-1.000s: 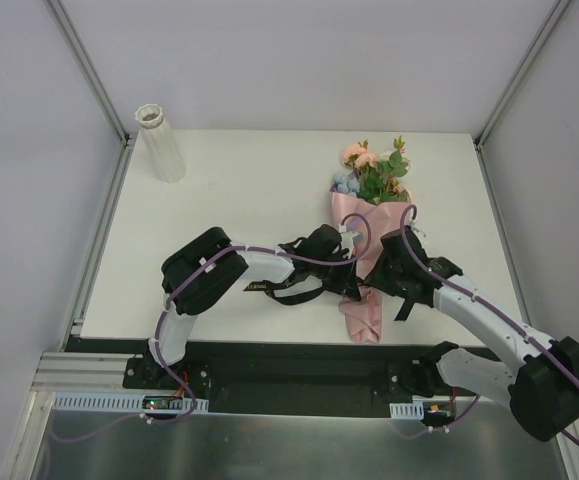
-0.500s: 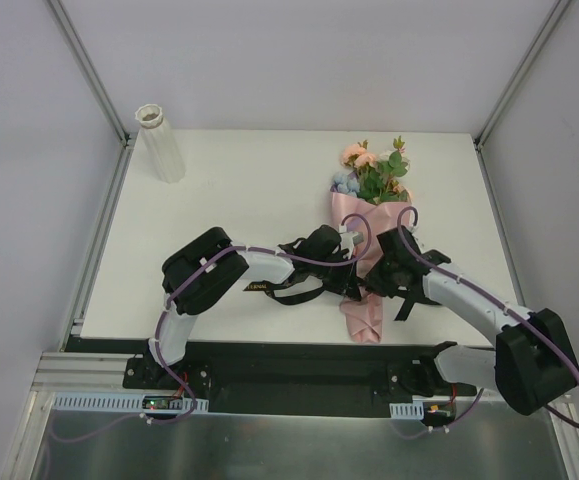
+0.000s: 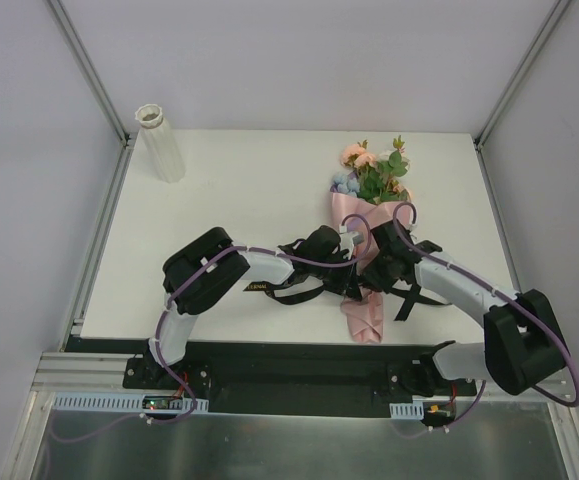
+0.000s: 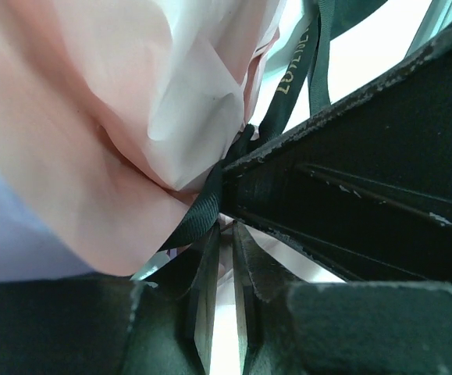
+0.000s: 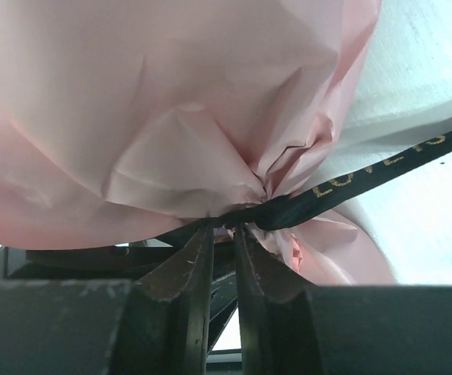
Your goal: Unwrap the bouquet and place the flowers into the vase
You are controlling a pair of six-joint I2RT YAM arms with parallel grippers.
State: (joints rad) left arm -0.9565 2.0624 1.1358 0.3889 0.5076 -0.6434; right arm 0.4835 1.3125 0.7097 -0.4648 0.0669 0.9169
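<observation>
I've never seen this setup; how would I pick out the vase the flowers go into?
Start at the white table and go to its far left corner. There stands a tall white ribbed cylinder vase with a narrower round mouth. It is alone there, while the cone-shaped bouquet in pink wrapping paper lies far off on the right.

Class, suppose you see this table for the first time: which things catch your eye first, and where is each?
A cone-shaped bouquet in pink wrapping paper lies right of the table centre, its peach, blue and white flowers toward the far edge. The left gripper and right gripper meet at its waist, fingertips at the black ribbon with gold lettering. A tall white ribbed vase stands alone at the far left corner.
</observation>
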